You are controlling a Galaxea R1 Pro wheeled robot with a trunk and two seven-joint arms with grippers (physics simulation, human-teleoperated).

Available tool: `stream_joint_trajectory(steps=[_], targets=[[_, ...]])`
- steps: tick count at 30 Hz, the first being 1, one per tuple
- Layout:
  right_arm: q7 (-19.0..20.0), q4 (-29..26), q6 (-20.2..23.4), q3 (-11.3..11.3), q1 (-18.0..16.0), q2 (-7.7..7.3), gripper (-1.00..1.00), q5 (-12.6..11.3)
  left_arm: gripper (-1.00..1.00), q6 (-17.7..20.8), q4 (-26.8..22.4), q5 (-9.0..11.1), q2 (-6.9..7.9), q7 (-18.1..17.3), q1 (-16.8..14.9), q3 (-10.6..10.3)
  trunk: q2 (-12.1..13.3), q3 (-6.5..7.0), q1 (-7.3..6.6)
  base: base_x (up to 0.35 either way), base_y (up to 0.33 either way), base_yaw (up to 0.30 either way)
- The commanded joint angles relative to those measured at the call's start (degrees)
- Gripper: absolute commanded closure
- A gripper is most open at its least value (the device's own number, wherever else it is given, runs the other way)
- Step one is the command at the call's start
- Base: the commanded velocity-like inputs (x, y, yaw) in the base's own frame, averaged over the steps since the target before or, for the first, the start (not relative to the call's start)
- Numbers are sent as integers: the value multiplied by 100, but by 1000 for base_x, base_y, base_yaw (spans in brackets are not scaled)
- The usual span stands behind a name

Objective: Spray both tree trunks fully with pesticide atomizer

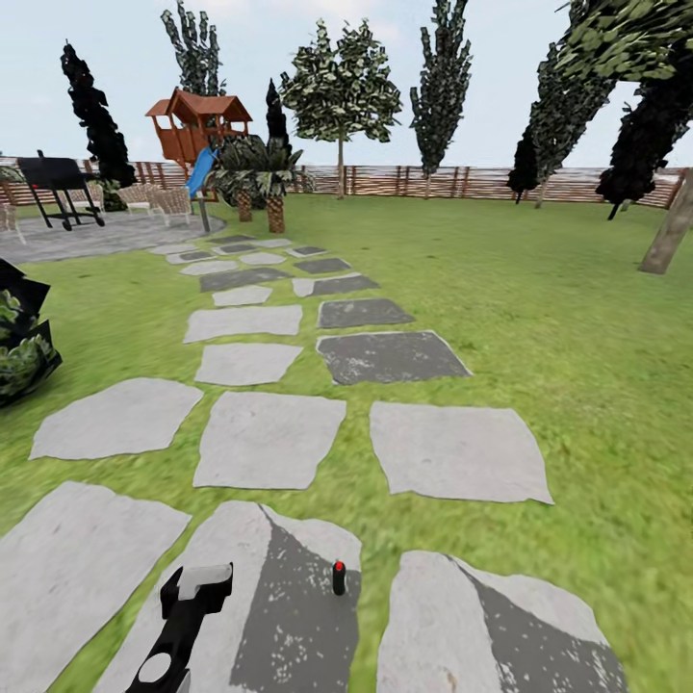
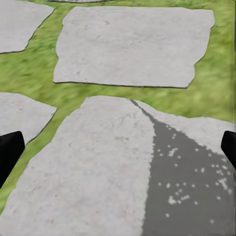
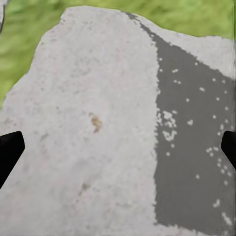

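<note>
The pesticide atomizer (image 1: 339,577), a tiny dark bottle with a red top, stands upright on a grey stepping stone (image 1: 289,616) near the bottom of the head view. My left arm (image 1: 183,626) reaches over the same stone, a little to the left of the bottle. My left gripper (image 2: 118,150) is open above bare stone, with nothing between its black fingertips (image 2: 10,152). My right gripper (image 3: 118,147) is open too, over another stone slab. One thick, leaning, grey-brown tree trunk (image 1: 667,233) rises from the grass floor (image 1: 568,337) at the far right.
A path of stepping stones (image 1: 269,438) runs ahead toward a round stone patio (image 1: 87,236) with a black grill (image 1: 60,188). A dark bush (image 1: 21,342) sits at the left. Palms (image 1: 258,178), a playhouse (image 1: 197,125) and the slat fence (image 1: 433,181) stand at the back.
</note>
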Motion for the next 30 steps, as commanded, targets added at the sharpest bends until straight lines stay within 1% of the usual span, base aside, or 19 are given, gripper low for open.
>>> stream_joint_trajectory(steps=[1,21,25,30], targets=[[0,0,0,-1,0,-1,-100,0,-100,0,0,0,0,0,0,0,0,0,0,145,-239,10],[0,0,-9,7,0,-1,-100,7,-100,0,0,0,0,0,0,0,0,-1,0,149,-240,6],[0,0,-9,8,0,-3,-100,8,-100,0,0,0,0,0,0,0,0,-1,0,154,-240,137],[0,0,-9,8,0,-3,-100,9,-100,0,0,0,0,0,0,0,0,-1,0,154,-240,242]])
